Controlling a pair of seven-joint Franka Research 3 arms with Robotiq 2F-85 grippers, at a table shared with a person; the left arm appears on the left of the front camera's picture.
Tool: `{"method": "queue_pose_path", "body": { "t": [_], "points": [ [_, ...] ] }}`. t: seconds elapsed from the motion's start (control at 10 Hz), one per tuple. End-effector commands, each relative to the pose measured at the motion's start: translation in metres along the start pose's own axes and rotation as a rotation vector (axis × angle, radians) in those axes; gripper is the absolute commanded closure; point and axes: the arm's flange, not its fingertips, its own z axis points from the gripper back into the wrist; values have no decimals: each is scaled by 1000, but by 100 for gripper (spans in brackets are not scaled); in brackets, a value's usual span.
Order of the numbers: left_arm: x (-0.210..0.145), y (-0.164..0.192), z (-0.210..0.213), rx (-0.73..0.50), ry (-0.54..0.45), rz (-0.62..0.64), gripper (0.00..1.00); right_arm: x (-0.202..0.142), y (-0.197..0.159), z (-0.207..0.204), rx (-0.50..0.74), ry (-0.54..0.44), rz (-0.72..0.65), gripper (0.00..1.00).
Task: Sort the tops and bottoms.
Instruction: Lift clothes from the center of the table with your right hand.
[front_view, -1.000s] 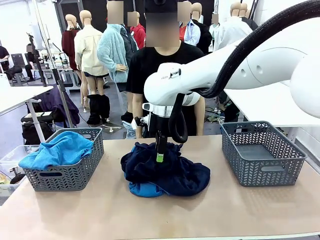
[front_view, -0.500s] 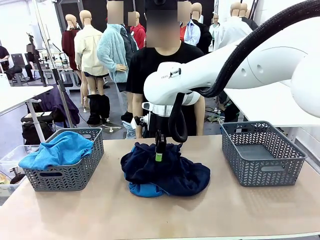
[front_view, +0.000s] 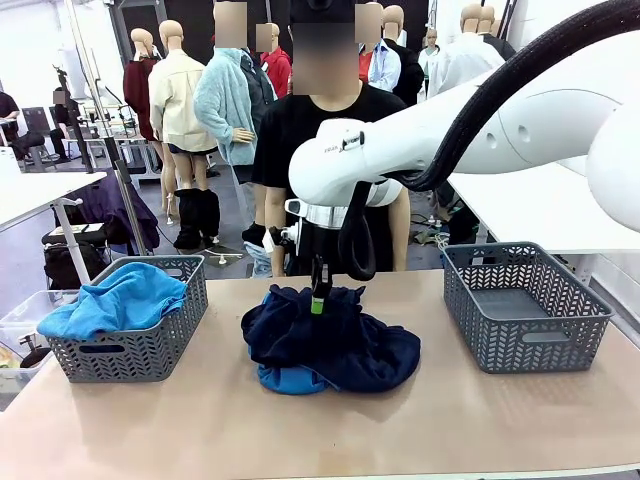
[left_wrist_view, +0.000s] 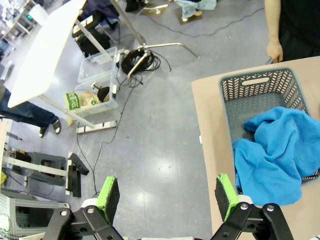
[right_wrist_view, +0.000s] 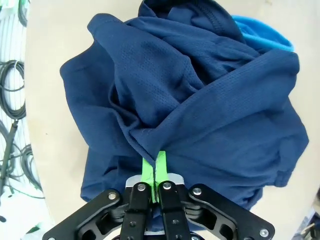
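A glossy grey floor (left_wrist_view: 155, 145) lies under a white side table (left_wrist_view: 47, 47), with clear storage bins (left_wrist_view: 97, 87) and coiled cables (left_wrist_view: 140, 61) beside its legs.

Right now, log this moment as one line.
right end effector: shut on dark navy soft fabric garment | left end effector: open | bright sky-blue knit shirt: in grey mesh basket

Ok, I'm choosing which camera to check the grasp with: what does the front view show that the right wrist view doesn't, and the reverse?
Front view: the left basket holding a blue top, the right basket, and the person across the table. Right wrist view: the right claw up close, green pads pinched together on a fold of the navy bottoms, plus cables past the table edge. Both: the navy pile in that claw's grip, with a second blue top peeking from beneath.
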Motion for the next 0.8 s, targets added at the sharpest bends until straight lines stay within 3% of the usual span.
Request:
{"method": "queue_pose_path", "body": {
  "t": [0.0,0.3,0.7],
  "points": [
    [0,0,0,7,3,11,0,-12,17,30,-30,-31,13,100],
    [0,0,0,7,3,11,0,-24,51,119,-184,-99,-12,100],
    [0,0,0,7,3,11,0,-10,102,242,-407,-135,-74,100]
  ]
}}
